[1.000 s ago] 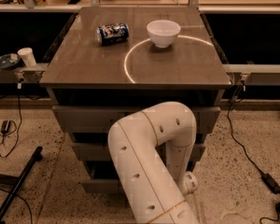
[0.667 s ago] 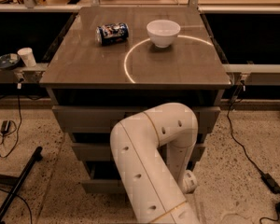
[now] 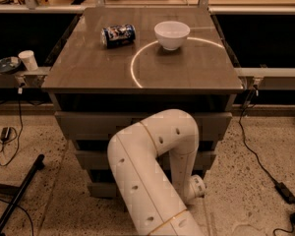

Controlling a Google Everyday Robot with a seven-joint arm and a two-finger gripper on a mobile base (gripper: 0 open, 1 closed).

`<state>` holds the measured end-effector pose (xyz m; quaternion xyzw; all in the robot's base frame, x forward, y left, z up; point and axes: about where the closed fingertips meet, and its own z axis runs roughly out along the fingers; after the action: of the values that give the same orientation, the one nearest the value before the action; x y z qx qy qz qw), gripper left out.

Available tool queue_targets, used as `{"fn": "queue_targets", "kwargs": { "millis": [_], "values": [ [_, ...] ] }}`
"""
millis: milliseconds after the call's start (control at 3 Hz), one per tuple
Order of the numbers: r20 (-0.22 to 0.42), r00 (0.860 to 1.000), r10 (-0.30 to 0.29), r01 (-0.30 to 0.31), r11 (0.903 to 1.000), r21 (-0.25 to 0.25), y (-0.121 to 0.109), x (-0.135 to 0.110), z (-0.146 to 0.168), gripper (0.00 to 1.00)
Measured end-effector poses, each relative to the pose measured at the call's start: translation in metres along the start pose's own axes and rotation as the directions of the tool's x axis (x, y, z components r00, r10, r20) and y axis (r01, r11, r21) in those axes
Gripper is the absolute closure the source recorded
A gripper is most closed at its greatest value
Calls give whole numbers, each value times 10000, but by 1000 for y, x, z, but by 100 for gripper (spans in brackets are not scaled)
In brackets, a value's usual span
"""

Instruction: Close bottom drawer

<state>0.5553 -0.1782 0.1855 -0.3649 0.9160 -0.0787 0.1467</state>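
The grey-brown cabinet (image 3: 142,73) has three drawers in its front. The bottom drawer (image 3: 101,189) is the lowest one. Only the left part of its front shows, and it stands a little further out than the middle drawer (image 3: 91,159) above it. My white arm (image 3: 152,151) bends down in front of the drawers and covers their middle and handles. Its wrist joint (image 3: 196,186) sits low at the right, by the bottom drawer. My gripper is hidden behind the arm, down at the bottom drawer.
A blue can (image 3: 118,35) lies on its side and a white bowl (image 3: 172,34) stands on the cabinet top. A paper cup (image 3: 28,60) stands on the left ledge. A black stand leg (image 3: 19,195) and cables (image 3: 265,166) lie on the floor at either side.
My arm has shifted very slightly. The bottom drawer's front has moved in a little.
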Motion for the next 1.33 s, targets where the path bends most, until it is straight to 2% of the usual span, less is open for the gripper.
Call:
{"fn": "queue_targets", "kwargs": {
  "millis": [333, 667, 1000, 1333],
  "values": [
    [20, 9987, 507, -507, 9950, 859, -17, -3, 0, 100],
    [-134, 9957, 911, -871, 9787, 1861, -39, -5, -4, 100],
    [-136, 9955, 938, -896, 9783, 1866, -39, -5, -4, 100],
    [-136, 9955, 938, -896, 9783, 1866, -39, -5, -4, 81]
  ]
}}
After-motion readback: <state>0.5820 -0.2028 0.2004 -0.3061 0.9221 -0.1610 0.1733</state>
